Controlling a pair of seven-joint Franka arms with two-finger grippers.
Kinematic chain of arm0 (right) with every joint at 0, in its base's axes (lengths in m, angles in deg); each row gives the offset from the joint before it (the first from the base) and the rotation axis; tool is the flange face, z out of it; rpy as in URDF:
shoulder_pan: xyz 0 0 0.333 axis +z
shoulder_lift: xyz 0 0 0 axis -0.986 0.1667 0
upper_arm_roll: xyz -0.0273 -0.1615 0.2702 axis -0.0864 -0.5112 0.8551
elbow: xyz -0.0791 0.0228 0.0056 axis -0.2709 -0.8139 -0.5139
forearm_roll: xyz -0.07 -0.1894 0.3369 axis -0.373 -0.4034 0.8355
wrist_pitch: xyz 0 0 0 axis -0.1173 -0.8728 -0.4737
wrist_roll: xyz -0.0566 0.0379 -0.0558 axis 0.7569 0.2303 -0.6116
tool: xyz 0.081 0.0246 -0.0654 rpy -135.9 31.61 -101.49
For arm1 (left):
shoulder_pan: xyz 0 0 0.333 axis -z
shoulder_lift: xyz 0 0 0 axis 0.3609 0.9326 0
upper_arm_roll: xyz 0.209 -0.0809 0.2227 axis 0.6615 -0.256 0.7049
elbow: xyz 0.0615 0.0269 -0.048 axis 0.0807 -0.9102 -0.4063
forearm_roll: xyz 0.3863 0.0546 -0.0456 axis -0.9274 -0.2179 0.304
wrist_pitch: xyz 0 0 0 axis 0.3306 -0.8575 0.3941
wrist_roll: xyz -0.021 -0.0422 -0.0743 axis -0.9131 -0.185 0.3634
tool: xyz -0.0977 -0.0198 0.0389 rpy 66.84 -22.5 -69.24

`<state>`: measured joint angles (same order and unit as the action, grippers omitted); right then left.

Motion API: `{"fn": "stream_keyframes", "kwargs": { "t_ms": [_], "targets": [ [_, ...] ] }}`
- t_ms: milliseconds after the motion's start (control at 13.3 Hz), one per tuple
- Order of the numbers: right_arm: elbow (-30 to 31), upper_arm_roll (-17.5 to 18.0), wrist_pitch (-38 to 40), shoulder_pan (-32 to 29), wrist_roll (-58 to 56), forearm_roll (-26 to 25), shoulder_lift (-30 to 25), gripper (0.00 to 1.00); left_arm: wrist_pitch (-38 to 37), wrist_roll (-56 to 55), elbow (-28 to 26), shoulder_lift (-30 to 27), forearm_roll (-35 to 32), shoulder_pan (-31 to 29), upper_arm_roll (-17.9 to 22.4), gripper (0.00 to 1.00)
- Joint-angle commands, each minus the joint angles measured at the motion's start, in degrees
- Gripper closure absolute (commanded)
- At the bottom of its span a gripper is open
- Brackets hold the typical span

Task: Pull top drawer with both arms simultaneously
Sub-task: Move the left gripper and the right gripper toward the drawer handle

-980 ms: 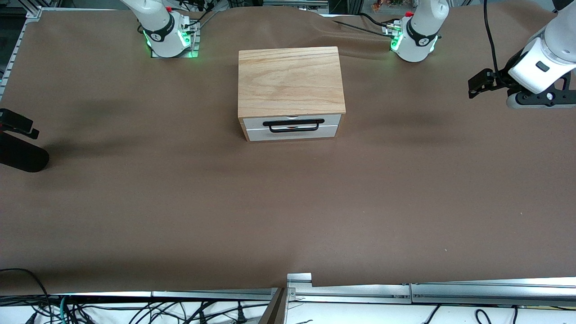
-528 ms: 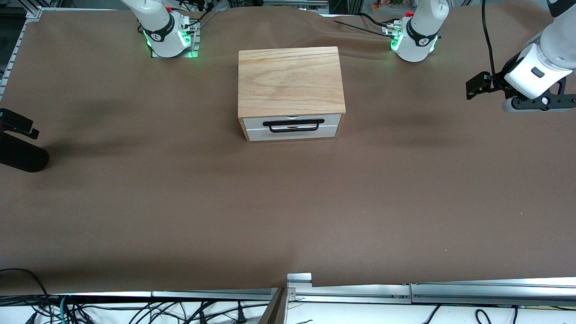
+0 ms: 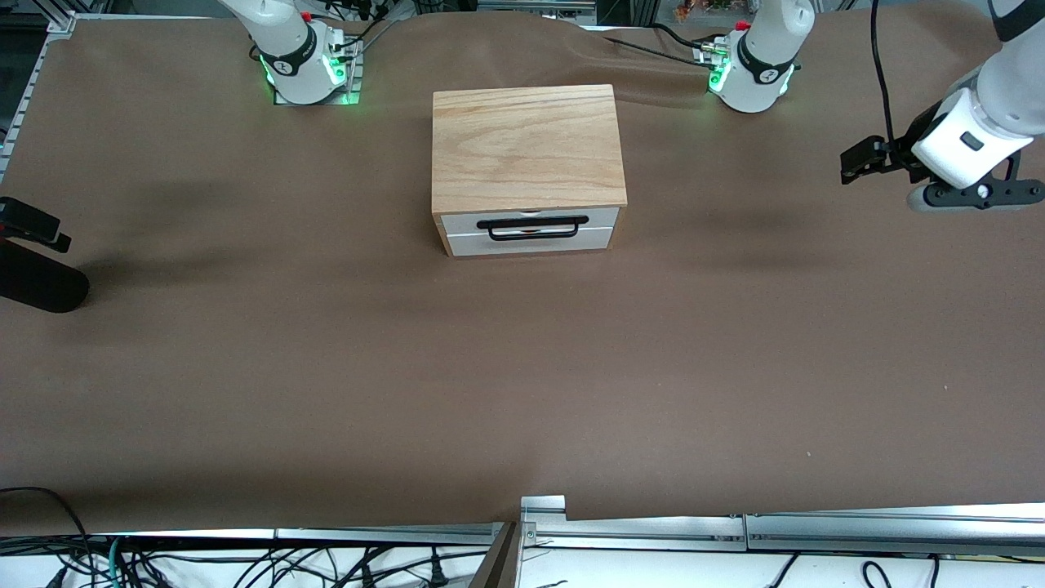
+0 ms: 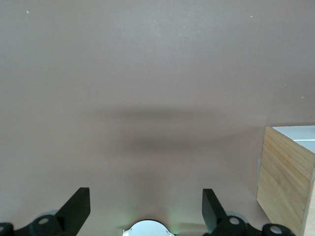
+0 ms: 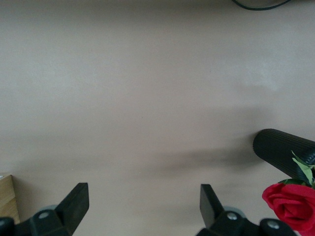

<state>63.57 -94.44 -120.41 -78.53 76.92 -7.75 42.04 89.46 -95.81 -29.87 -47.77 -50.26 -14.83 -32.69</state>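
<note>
The wide table has a plain brown cloth over it, and the part nearest the front camera is bare cloth.

Farther up, in the middle of the table, stands the small light-oak wooden cabinet. Its front faces the front camera. Just under the wooden top sits the shallow white top drawer, pushed in flat with the front. A thin black wire bar handle hangs across the front. Below the drawer is a second plain white front panel.

At the right arm's end of the table, a thick black ribbed cylinder shows at the edge of the front view. In the right wrist view it stands on the cloth, with a red rose with green leaves just beside it.

The left arm's small black gripper is up in the air over bare cloth at the left arm's end of the table, well apart from the cabinet. In the left wrist view its two black fingers stand wide apart with nothing between them.

The right arm's small black gripper is over bare cloth at the right arm's end. Its fingers also stand wide apart and hold nothing.

Farthest off are the two round green-lit bases.
</note>
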Motion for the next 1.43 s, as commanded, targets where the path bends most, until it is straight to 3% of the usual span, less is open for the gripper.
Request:
{"fn": "stream_keyframes", "kwargs": {
  "t_ms": [0, 603, 829, 1131, 1357],
  "targets": [
    [-1.1, 0.2, 1.1, -0.1, 0.2, -0.3, 1.1, 0.0, 2.3, -0.5, 0.7, 2.6, 2.2, -0.8, -1.5, 0.0],
    [0.4, 0.8, 1.7, 5.3, -0.4, 1.3, 6.2, 0.0, 20.2, -0.7, -13.3, 2.9, 6.0, -0.9, -2.3, 0.0],
    [3.0, 0.8, 1.9, 4.6, 0.0, 16.8, 6.8, 0.0, 27.4, -0.5, -19.8, 4.3, 7.9, -0.9, -4.2, 0.0],
    [8.9, 1.0, -2.1, 5.6, -0.6, 36.0, 11.1, 0.0, 32.4, 0.1, -23.4, 8.1, 14.3, -0.9, -6.6, 0.0],
    [11.5, 1.4, -3.1, 8.1, -8.6, 46.2, 15.8, 0.0, 40.4, 3.8, -27.8, 9.6, 25.0, -1.3, -8.7, 0.0]
  ]
}}
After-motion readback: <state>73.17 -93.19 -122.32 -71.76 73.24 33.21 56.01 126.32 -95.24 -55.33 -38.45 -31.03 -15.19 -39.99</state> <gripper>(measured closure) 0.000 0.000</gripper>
